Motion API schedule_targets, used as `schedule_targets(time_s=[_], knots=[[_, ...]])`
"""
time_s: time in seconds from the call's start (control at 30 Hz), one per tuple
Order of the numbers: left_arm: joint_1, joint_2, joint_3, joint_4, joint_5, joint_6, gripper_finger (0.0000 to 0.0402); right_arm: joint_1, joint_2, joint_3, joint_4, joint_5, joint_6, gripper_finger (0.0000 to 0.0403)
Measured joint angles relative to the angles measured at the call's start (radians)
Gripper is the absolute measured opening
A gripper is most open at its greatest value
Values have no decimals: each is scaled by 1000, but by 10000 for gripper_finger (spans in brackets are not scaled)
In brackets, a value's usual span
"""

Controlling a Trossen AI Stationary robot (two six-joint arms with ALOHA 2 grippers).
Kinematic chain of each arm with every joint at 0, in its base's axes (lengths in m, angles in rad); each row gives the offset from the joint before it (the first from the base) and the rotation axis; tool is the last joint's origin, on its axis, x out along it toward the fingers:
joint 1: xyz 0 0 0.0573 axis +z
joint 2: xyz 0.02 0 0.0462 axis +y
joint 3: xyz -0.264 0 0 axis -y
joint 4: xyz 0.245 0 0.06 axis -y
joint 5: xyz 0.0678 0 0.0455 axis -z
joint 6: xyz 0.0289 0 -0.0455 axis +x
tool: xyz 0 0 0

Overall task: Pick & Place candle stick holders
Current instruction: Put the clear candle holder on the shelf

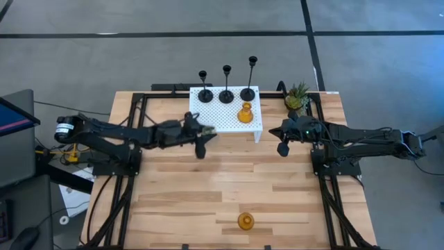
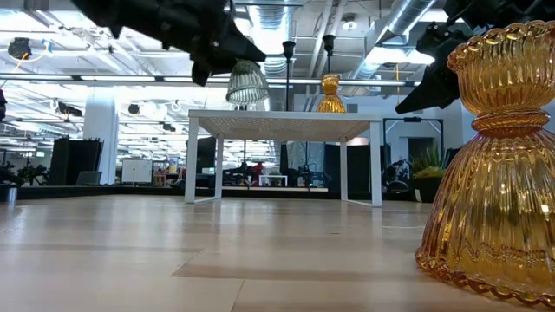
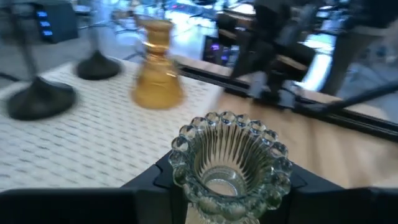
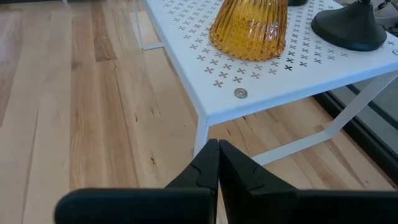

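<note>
My left gripper (image 1: 203, 132) is shut on the grey-green glass holder (image 3: 229, 163), held in the air by the near left corner of the white perforated stand (image 1: 216, 119). Three black holders (image 1: 226, 94) and one amber glass holder (image 1: 245, 113) stand on their bases on the stand. A second amber holder (image 1: 245, 221) stands on the table near its front edge. My right gripper (image 1: 283, 147) is shut and empty, just right of the stand. My left gripper pinches the grey-green holder between its two fingers, on opposite sides of its narrow waist. The fingers (image 3: 149, 177) come slanting down from the table's left. The holder hangs roughly upright, its ribbed base (image 2: 247, 87) lifted clear, level with the stand's top.
A small potted green plant (image 1: 297, 97) stands at the far right beside the stand. The stand's legs (image 4: 202, 134) rise from the table right in front of my right gripper. Bare wood lies between the stand and the near amber holder (image 2: 499, 156).
</note>
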Motion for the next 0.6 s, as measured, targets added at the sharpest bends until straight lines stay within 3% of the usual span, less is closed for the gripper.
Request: schedule_targets(time_s=[0.13,0.4,0.6], knots=[[79,22,75,-58,16,8,133,0,0,0,0,0,0,0],[198,131,196,-72,156,49,128,-1,0,0,0,0,0,0],[239,254,302,-98,163,90,130,-1,0,0,0,0,0,0]])
